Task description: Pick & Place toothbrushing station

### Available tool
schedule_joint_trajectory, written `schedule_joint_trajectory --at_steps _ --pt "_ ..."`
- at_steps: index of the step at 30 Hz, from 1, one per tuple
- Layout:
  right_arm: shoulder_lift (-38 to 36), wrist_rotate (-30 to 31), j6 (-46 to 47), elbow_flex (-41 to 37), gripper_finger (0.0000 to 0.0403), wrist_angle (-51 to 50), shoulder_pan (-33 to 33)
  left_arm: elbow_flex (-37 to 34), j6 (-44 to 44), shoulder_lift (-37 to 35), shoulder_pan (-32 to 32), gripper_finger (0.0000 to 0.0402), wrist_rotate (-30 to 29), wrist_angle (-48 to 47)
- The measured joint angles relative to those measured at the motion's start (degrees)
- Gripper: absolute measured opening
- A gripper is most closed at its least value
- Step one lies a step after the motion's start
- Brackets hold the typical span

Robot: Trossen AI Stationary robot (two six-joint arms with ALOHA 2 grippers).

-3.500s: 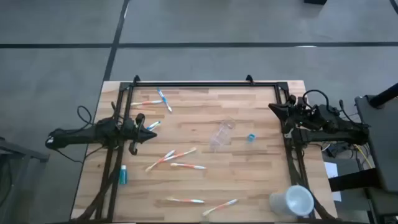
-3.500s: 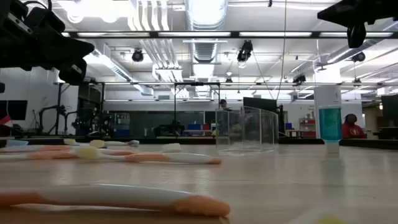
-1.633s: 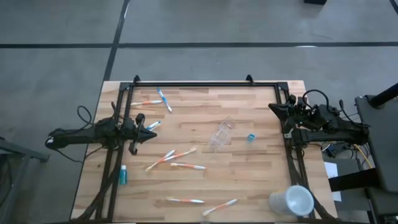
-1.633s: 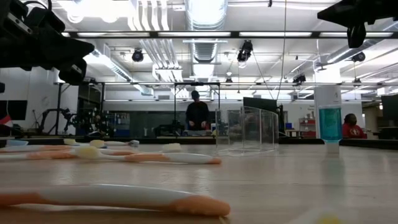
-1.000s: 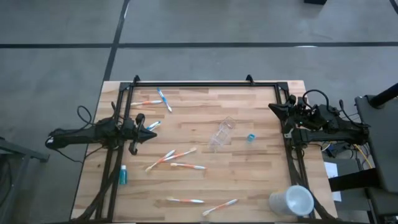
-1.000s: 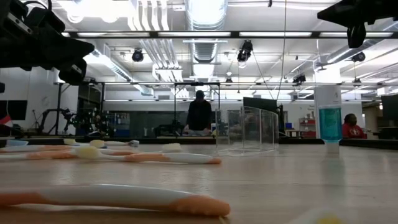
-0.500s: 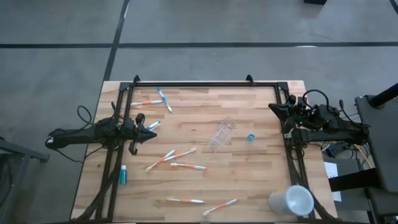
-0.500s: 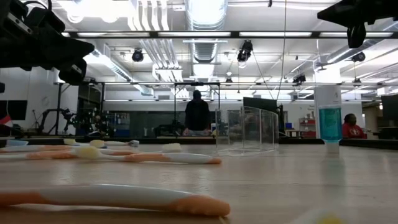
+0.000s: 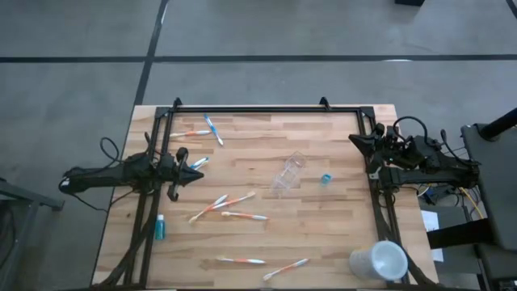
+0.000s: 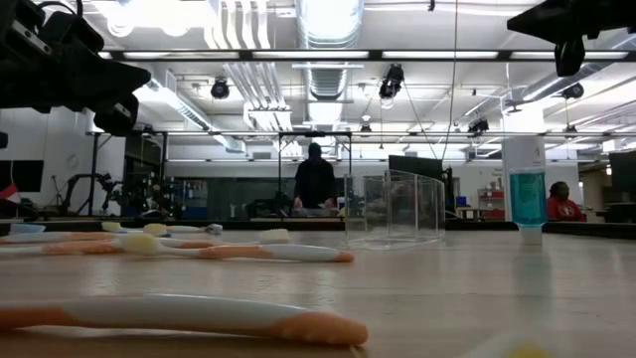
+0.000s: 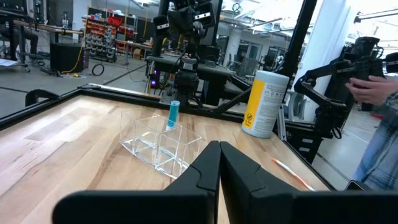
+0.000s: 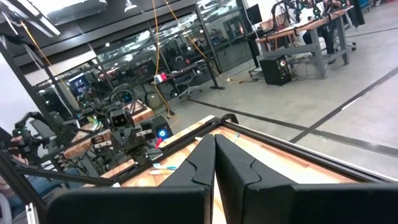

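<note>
**Nothing picked yet: both arms parked at the table edges**

No pick is seen to be under way. The left gripper is held at the table's left side w/ fingers pressed together, empty; in its wrist view the two dark fingers meet w/ no gap. The right gripper is parked at the right side, fingers likewise together, nothing held.

The task's things are scattered on the table:
- clear divided holder standing upright near the middle (seen as clear walls in the low view);
- a small blue tube standing just beside it, toward the right arm;
- another blue tube near the left edge;
- brushes: a pair at the far left, one touching or just under the left gripper, a cluster at centre-left, two near the front edge.

A white wipes canister stands at the front right corner, well apart (not part of the station). A person stands in the room behind.

Judged step: the very start, approx. nothing placed. The next move would likely call for a brush to be picked up first, since the holder already stands upright. For that, a gripper must be opened wide and brought down over the brush's handle; the thin handle may slip or roll.
</note>
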Motion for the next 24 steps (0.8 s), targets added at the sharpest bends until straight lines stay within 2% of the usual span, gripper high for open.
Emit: schedule_joint_trajectory --at_steps 10,13,17,24 --pt "0.32 0.08 -0.65 0.02 0.0008 1.03 -0.02 0.00 0.01 0.00 -0.02 0.0012 0.00 0.00" --pt "1.26 2.23 -0.95 0.02 0.0008 1.34 -0.01 0.00 0.01 0.00 -0.02 0.0012 -0.02 0.00" --pt "4.62 3.43 -6.67 0.02 0.0008 2.76 -0.02 0.00 0.01 -0.01 -0.07 0.0012 -0.01 0.00" --pt "14.67 4.73 -9.15 0.02 0.0008 8.13 -0.02 0.00 0.02 0.00 -0.04 0.0012 -0.01 0.00"
